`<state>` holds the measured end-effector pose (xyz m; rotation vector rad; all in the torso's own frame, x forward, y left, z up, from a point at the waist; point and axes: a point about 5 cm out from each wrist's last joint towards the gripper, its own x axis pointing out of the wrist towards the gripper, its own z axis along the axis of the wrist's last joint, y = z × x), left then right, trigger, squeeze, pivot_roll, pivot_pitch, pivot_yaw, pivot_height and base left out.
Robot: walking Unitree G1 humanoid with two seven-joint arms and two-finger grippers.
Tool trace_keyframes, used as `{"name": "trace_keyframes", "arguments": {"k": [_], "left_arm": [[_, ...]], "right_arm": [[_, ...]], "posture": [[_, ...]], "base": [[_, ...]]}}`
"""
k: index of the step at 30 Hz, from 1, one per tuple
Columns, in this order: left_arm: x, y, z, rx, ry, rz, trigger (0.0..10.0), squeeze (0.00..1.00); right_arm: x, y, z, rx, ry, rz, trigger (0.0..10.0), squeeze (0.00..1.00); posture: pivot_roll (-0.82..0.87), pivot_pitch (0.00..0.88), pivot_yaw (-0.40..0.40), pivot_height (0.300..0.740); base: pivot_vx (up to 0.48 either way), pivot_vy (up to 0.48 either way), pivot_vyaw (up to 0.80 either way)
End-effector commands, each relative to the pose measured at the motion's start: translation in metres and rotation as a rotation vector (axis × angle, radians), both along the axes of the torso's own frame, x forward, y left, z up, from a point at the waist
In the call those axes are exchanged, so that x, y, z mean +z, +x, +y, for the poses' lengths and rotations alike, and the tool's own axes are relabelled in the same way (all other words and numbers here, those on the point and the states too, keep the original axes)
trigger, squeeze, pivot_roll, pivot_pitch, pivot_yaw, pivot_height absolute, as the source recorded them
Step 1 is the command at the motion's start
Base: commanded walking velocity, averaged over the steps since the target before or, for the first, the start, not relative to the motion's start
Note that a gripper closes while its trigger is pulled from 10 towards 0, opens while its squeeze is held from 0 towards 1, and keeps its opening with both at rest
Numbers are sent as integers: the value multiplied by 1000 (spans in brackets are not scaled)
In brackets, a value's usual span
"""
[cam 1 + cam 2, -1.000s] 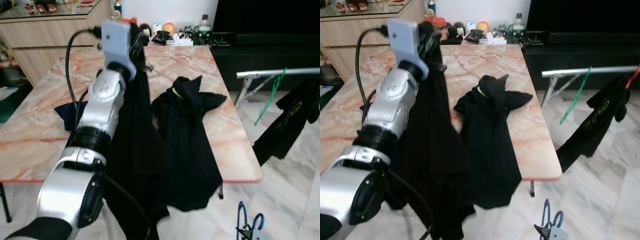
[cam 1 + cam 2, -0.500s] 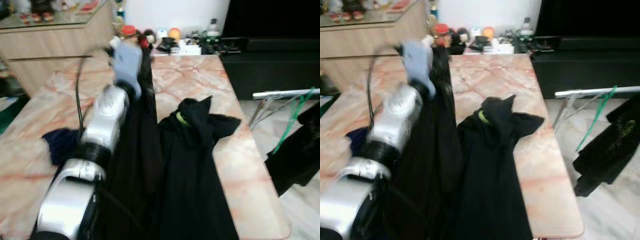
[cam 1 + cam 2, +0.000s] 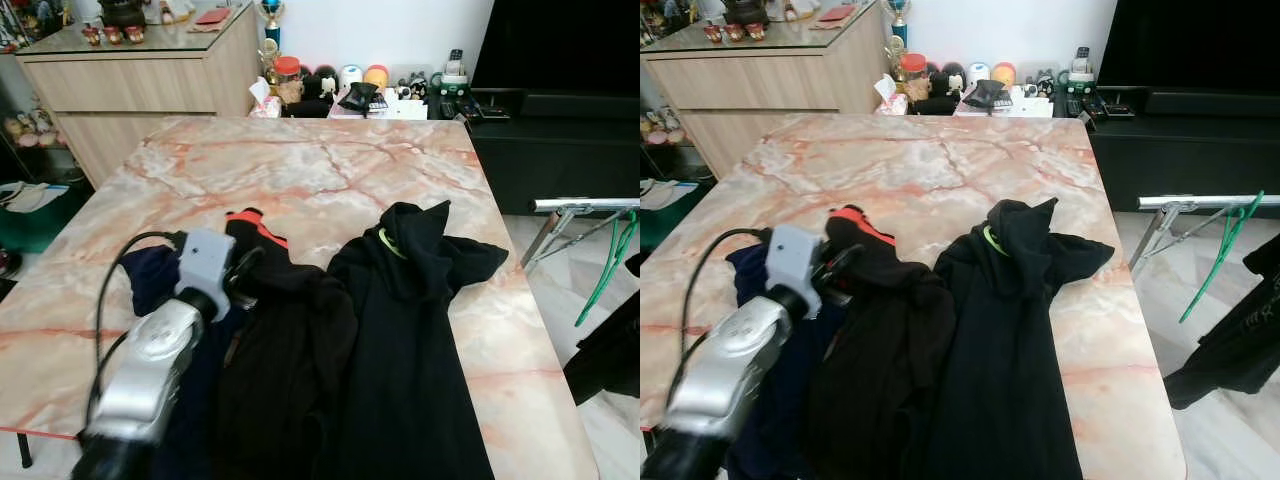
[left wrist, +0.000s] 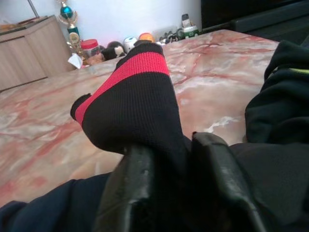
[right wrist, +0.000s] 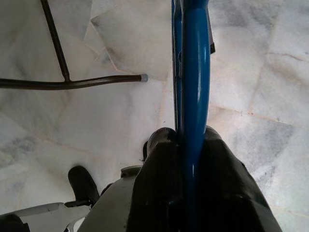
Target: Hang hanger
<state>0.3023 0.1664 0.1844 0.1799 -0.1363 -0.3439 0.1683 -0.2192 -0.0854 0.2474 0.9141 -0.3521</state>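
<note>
Lowered in mid-air, the black garment (image 3: 285, 370) is now held over the marble worktop (image 3: 330, 170), its red-striped collar (image 4: 137, 65) pinched in the left end effector (image 4: 174, 188). Beside the worktop, level with its top, the right end effector (image 5: 186, 159) clamps the blue hanger (image 5: 193, 72): probably light, stiff, slippery plastic, best gripped at the neck.

Left tool (image 3: 243, 272) well above marble bench (image 3: 300, 175), fingers buried in black garment with red-striped cuff (image 3: 262, 232). Navy cloth (image 3: 150, 280) beside tool on arm side. Black hooded top (image 3: 415, 300) beyond gripped garment, away from arm. Drying rack (image 3: 590, 205) with green hanger (image 3: 610, 262) well apart, off bench edge.
</note>
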Motion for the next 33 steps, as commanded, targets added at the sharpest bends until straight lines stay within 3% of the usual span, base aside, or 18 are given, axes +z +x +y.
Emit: {"name": "trace_keyframes", "arguments": {"k": [1, 2, 5, 9, 12, 16, 17, 18, 19, 20, 28, 33], "left_arm": [[8, -6, -4, -40, -2, -8, 10000, 1000], [7, -16, -7, -80, 7, 19, 10000, 1000], [1, -23, -12, -111, 35, 46, 10000, 1000], [-5, -28, -15, -106, 27, 79, 10000, 1000], [-8, -31, -17, -114, 69, 109, 10000, 1000], [-1, -31, -6, -30, 35, 93, 10000, 1000], [5, -29, 2, 48, 0, 55, 10000, 1000], [7, -28, 8, 105, -53, 48, 10000, 659], [8, -28, 10, 126, -91, 48, 10000, 67], [8, -29, 13, 153, -131, 43, 10000, 0], [6, -35, 20, 221, -109, 25, 10000, 0], [12, -32, 21, 244, -131, 1, 10000, 0]], "right_arm": [[-2, -3, 3, 6, 9, 15, 10000, 0], [-2, -3, 3, 10, 7, 16, 10000, 0], [-2, -3, 3, 18, 7, 17, 10000, 0], [-2, -3, 3, 20, 6, 17, 10000, 0], [-2, -2, 2, 7, 5, 12, 10000, 0], [-1, -2, 1, 6, 3, 11, 10000, 0], [-1, -2, 1, 6, 1, 10, 10000, 0], [-1, -1, 1, 7, 0, 10, 10000, 0], [-1, -1, 1, 7, 0, 10, 10000, 0], [-1, -1, 1, 10, 0, 11, 10000, 0], [0, 0, -1, 3, -5, 7, 10000, 0], [0, 0, -1, -6, -1, 5, 10000, 0]], "posture": [[84, 101, 38, 740], [88, 93, 40, 740], [89, 87, 39, 740], [83, 93, 38, 740], [82, 108, 41, 740], [90, 121, 37, 740], [94, 124, 36, 740], [95, 126, 35, 740], [95, 126, 35, 740], [95, 126, 35, 740], [97, 132, 26, 740], [92, 132, 26, 740]], "base": [[0, 0, 0], [0, 0, 0], [0, 0, 0], [0, 0, 0], [0, 0, 0], [0, 0, 0], [0, 0, 0], [0, 0, 0], [0, 0, 0], [0, 0, 0], [0, 0, 0], [0, -480, 0]]}}
